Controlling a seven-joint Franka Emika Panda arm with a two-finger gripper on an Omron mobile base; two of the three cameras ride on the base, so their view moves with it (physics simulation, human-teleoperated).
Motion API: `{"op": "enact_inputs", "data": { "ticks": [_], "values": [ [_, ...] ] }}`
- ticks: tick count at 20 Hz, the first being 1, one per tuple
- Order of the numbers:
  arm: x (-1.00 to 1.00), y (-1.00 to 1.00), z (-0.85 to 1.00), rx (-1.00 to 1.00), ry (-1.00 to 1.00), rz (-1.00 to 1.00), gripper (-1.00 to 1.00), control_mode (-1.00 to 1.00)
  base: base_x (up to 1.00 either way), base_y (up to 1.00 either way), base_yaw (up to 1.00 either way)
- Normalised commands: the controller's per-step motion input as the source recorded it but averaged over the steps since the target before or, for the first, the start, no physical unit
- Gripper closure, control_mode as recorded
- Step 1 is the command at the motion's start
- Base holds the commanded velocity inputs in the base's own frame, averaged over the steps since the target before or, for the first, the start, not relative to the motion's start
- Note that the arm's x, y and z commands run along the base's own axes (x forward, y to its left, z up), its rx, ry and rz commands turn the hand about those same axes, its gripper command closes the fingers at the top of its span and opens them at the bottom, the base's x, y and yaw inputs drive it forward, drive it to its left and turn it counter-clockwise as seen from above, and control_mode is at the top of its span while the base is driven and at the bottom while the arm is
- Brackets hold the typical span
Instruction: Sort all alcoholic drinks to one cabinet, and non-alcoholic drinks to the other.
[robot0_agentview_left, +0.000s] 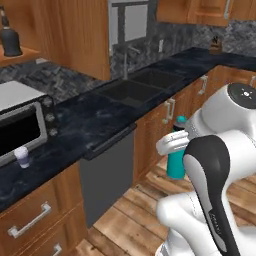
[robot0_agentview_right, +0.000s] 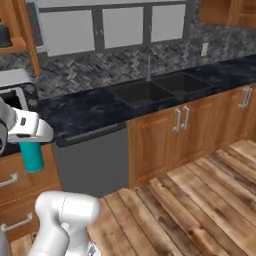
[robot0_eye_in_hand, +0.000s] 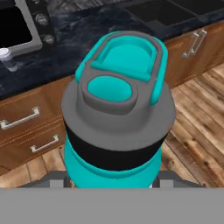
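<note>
A slim teal bottle (robot0_agentview_left: 175, 162) with a grey and teal loop lid hangs upright in the air in front of the lower cabinets, over the wooden floor. My gripper (robot0_agentview_left: 173, 142) is shut on the teal bottle (robot0_agentview_right: 32, 157), gripping its upper part from the side. A small pale lidded cup (robot0_agentview_left: 21, 156) stands on the dark counter in front of the microwave. A near-black round bottle with a slim neck (robot0_agentview_left: 10, 39) stands on the shelf of an open wooden wall cabinet (robot0_agentview_left: 27, 53) at the upper left.
A microwave (robot0_agentview_left: 20, 125) sits on the dark counter (robot0_agentview_left: 95, 120), with a double sink (robot0_agentview_left: 135, 87) further along. A dishwasher (robot0_agentview_left: 107, 175) and drawer units (robot0_agentview_left: 35, 215) stand below. More wall cabinets (robot0_agentview_left: 200, 12) hang at the upper right. Wooden floor (robot0_agentview_right: 200, 200) lies open to the right.
</note>
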Motion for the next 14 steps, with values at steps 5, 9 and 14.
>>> {"op": "enact_inputs", "data": {
  "ticks": [5,9,14],
  "values": [
    [0.00,0.00,0.00,0.00,0.00,0.00,1.00,1.00,-0.40,0.00,-0.69],
    [0.00,0.00,0.00,0.00,0.00,0.00,1.00,1.00,-0.25,0.00,-0.67],
    [0.00,0.00,0.00,0.00,0.00,0.00,1.00,1.00,-0.02,-0.03,-0.64]
  ]
}}
